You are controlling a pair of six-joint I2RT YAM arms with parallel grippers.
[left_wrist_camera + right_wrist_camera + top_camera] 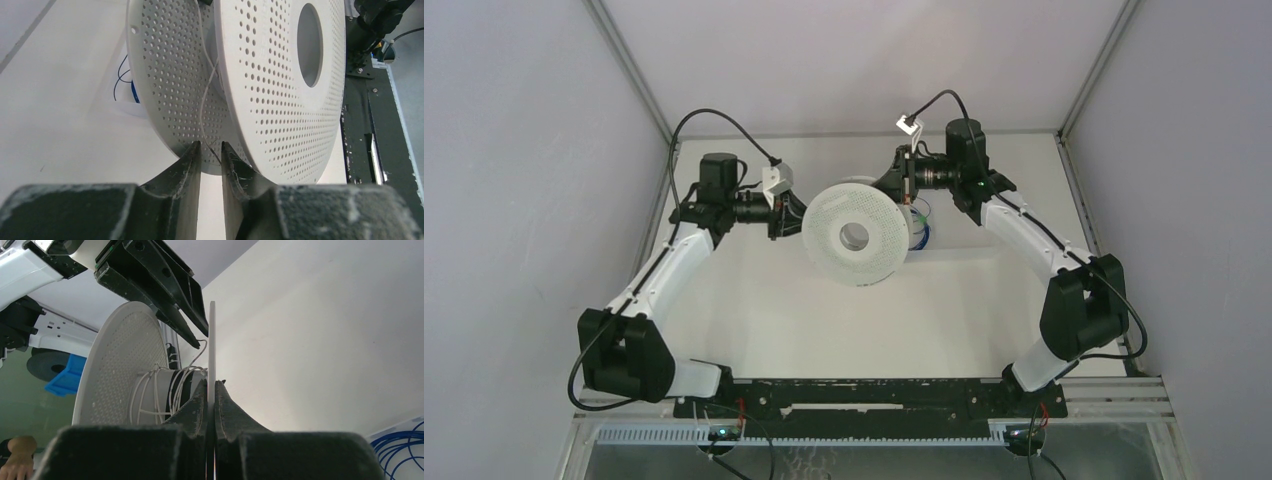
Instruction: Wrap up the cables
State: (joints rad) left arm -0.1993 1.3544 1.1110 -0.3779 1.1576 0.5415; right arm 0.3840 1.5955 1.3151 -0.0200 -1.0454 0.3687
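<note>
Clamping the perforated spool (832, 222) by its rim from 1 o'clock, your right gripper (211, 386) looked secure. Your left gripper (210, 148), at 9 o'clock, stood barely parted around the cable (201, 112), which could slip out and unwind.

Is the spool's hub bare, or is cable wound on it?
Partly wound: the right wrist view shows a few loose cable turns around the hub of the spool, bare hub between them.

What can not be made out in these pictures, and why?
- pale cable: too thin to show in the top view.
- blue wires: mostly behind the spool in the top view; cut off by the frame edge in the right wrist view.
- left claw: whether it pinches the cable is unclear in the left wrist view.
</note>
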